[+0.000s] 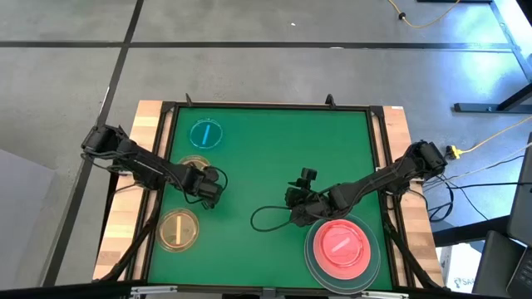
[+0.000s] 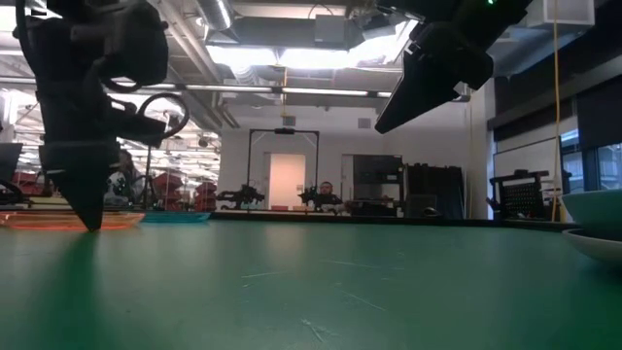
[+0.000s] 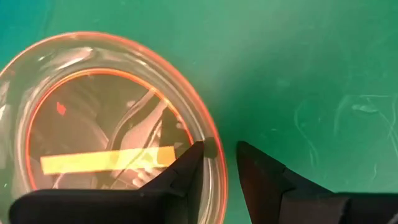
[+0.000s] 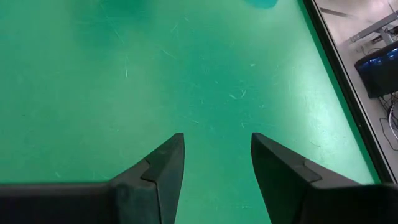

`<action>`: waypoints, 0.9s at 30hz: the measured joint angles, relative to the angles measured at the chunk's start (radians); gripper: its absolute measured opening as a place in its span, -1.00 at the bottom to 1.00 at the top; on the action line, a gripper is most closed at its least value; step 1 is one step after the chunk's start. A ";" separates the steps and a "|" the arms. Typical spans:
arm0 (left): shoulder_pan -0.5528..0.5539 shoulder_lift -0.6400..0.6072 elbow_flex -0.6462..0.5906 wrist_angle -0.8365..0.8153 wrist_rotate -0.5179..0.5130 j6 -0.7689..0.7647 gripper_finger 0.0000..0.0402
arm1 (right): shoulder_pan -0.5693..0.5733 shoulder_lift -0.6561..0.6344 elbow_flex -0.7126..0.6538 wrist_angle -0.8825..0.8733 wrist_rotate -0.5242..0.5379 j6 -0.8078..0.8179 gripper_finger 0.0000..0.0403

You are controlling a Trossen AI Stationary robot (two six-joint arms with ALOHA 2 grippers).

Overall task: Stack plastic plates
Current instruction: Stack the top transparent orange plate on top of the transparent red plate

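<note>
Green tabletop framed in black, seen from above with both arms reaching in.

Left gripper down at the tabletop on the left side, at the right edge of an amber plate. Fingers parted only a little, straddling that plate's rim: one fingertip inside the rim, the other outside on the bare green. Not yet clamped, a slim gap showing between rim and outer finger. Same plate translucent in the left wrist view, orange-red rings and a yellow stripe across its middle. In the low view, gripper tip touching down right at the plate's edge.

Second amber plate nearer, toward the left front corner, apart from the first. Blue plate farther back on the left, beyond the first amber plate, lying alone.

Stack of plates at the near right: pink plate on top, with a lighter stripe visible across it, resting on a larger dark grey plate whose rim shows all round. Edge of that stack visible at the far right of the low view.

Right gripper just left of the stack, raised clear of the tabletop in the low view, holding nothing. Fingers spread apart, only bare green beneath them.

Black cable loop sticking out from the right gripper, above the green.
</note>
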 joint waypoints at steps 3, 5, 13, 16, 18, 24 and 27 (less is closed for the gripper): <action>0.007 -0.002 -0.009 0.024 0.002 0.047 -0.62 | 0.000 0.000 0.000 0.000 0.000 0.000 -0.12; 0.007 -0.002 -0.008 0.032 0.002 0.070 -0.71 | 0.000 0.000 0.000 0.000 0.000 0.000 -0.12; -0.032 0.000 0.021 0.065 0.004 0.188 -0.96 | 0.000 0.000 0.000 0.002 0.000 -0.004 -0.12; -0.078 0.000 0.067 0.088 -0.006 0.243 -0.98 | 0.000 0.000 0.000 0.025 0.000 -0.030 -0.12; -0.109 0.000 0.097 0.145 -0.031 0.309 -0.99 | 0.000 0.000 0.000 0.048 -0.001 -0.055 -0.12; -0.178 0.000 0.117 0.453 -0.009 0.628 -0.98 | 0.000 0.006 -0.009 0.178 -0.143 -0.146 -0.12; -0.195 0.016 0.117 0.578 0.004 0.771 -0.99 | 0.000 0.017 -0.041 0.297 -0.243 -0.234 -0.12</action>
